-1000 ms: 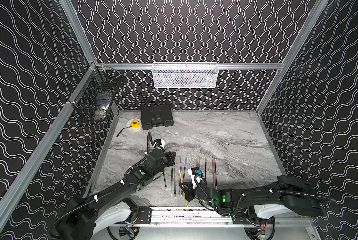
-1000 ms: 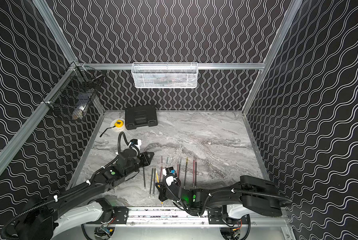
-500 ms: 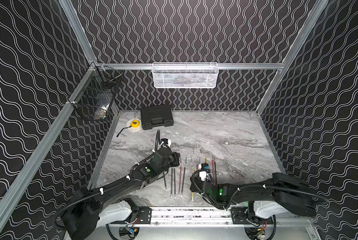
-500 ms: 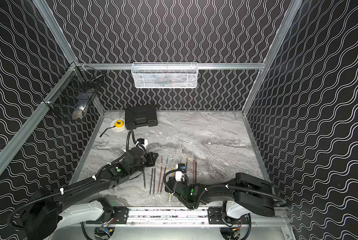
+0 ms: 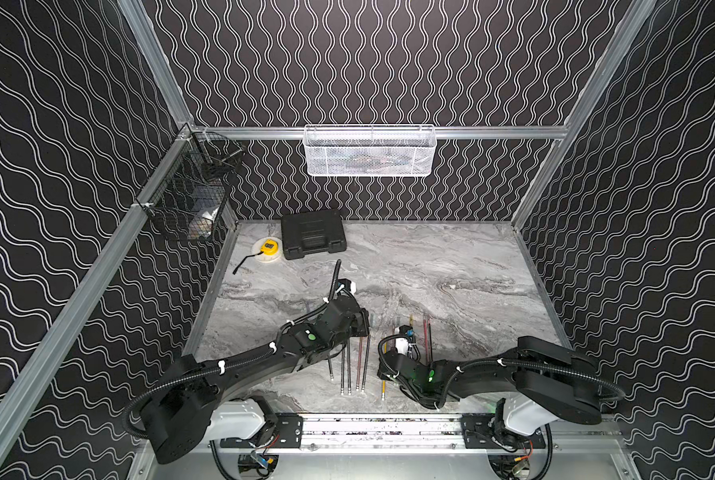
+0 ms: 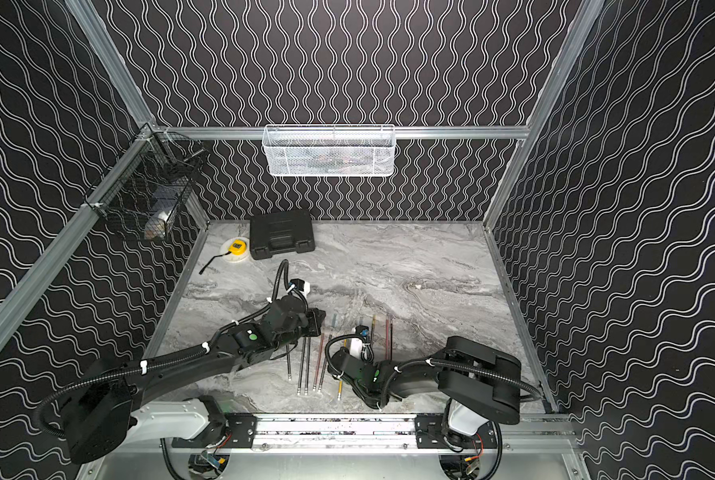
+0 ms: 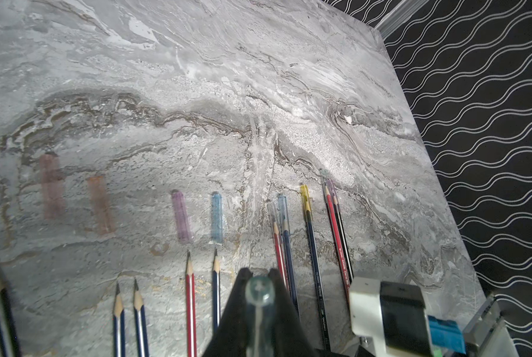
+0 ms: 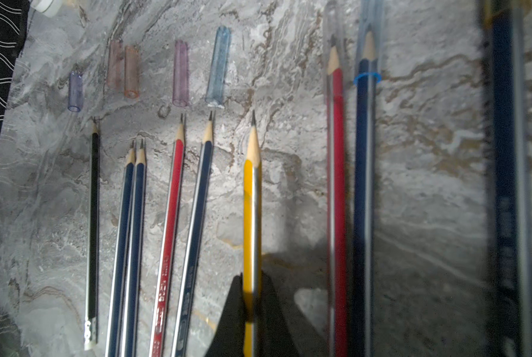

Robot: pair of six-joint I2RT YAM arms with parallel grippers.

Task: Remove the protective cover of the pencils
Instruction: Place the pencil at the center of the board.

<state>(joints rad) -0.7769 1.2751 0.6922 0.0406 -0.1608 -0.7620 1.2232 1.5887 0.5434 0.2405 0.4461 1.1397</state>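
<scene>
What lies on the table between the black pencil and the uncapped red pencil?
Two blue pencils lie side by side between the black pencil and the red pencil, tips bare. The right wrist view shows this.

Pencils [image 8: 335, 185] and caps [image 7: 181, 216] crowd front; far table [image 7: 258, 77] open.

My gripper [image 8: 251, 279] pinches the bare-tipped yellow pencil [image 8: 252, 191] among pencils [image 8: 171, 216] lying in front of loose caps [image 8: 180, 74].

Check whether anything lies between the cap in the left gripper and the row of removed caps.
In the left wrist view, bare pencil tips do: the left gripper holds the clear cap, and a pencil tip separates it from the blue cap.
</scene>
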